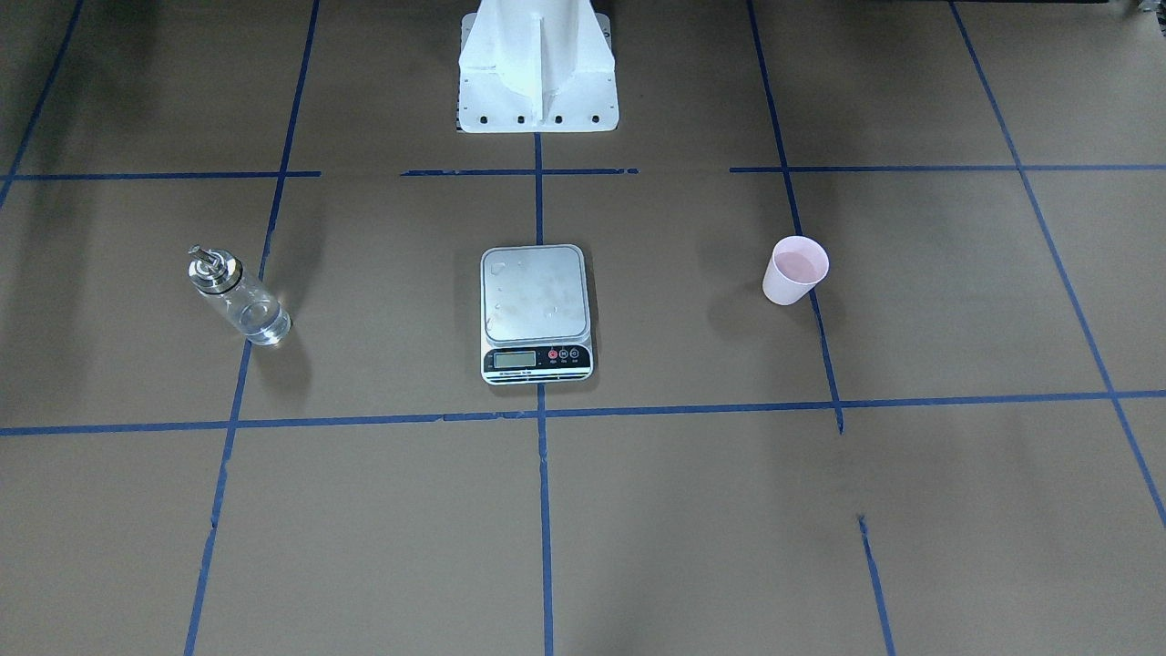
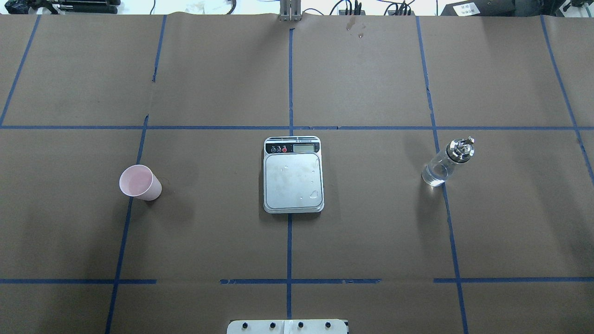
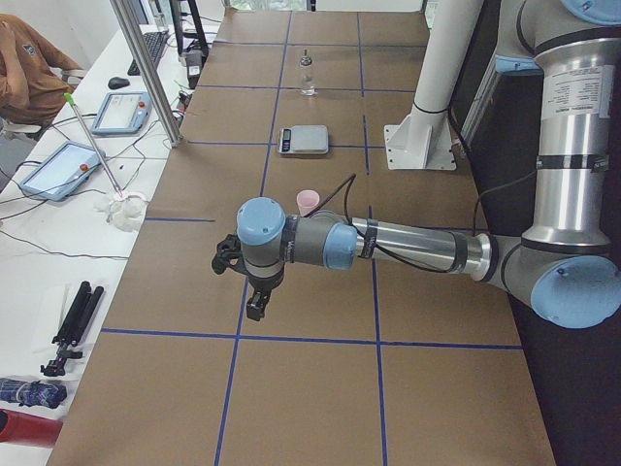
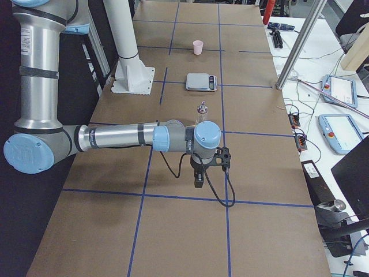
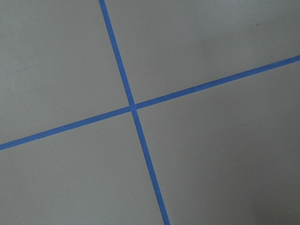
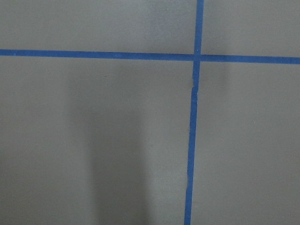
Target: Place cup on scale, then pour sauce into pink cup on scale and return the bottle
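Note:
The pale pink cup (image 1: 795,271) (image 2: 140,183) stands upright on the brown table, off the scale, on my left side. The silver-topped scale (image 1: 536,310) (image 2: 293,175) sits at the table's middle with nothing on its platform but a few drops. The clear glass bottle (image 1: 239,296) (image 2: 446,162) with a silver cap stands on my right side, with a little clear sauce (image 2: 434,175) at its bottom. My left gripper (image 3: 255,303) hangs above the table near the cup's end. My right gripper (image 4: 199,178) hangs near the bottle (image 4: 202,113). Both are open.
The white robot pedestal (image 1: 536,64) (image 2: 287,326) stands at the table's robot side. Blue tape lines (image 2: 289,83) grid the brown surface. A side bench holds tablets (image 3: 58,170) (image 4: 340,92), cables and a metal post (image 3: 146,68). A person (image 3: 29,68) sits beyond it.

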Tool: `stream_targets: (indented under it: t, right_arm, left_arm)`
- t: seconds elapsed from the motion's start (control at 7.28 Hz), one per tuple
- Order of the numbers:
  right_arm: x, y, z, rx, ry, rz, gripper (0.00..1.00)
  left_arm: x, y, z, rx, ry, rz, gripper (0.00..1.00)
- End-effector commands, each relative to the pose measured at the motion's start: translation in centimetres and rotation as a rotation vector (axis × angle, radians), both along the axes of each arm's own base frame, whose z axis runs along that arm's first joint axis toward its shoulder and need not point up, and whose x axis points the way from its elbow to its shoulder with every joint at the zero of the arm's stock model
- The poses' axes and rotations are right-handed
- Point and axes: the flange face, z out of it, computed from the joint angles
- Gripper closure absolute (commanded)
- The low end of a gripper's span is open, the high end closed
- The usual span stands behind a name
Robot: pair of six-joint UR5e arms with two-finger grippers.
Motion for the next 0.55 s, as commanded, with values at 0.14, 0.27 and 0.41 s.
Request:
stream_targets:
  t: [0.14, 0.27, 0.41]
  right_arm:
    - [-0.2, -0.1, -0.5, 0.008, -0.029, -0.001, 0.00]
    - [-0.4, -0.1, -0.4, -0.003, -0.068, -0.002, 0.00]
    - [-0.5, -0.1, -0.5, 0.002, -0.069, -0.003, 0.00]
  left_arm:
    - [0.2, -0.2, -1.9, -0.022, 0.022, -0.058, 0.00]
    - [0.6, -0.1, -2.4, -0.024, 0.073, -0.048, 0.00]
    - [1.9, -0.2, -3.6, -0.037, 0.115, -0.036, 0.00]
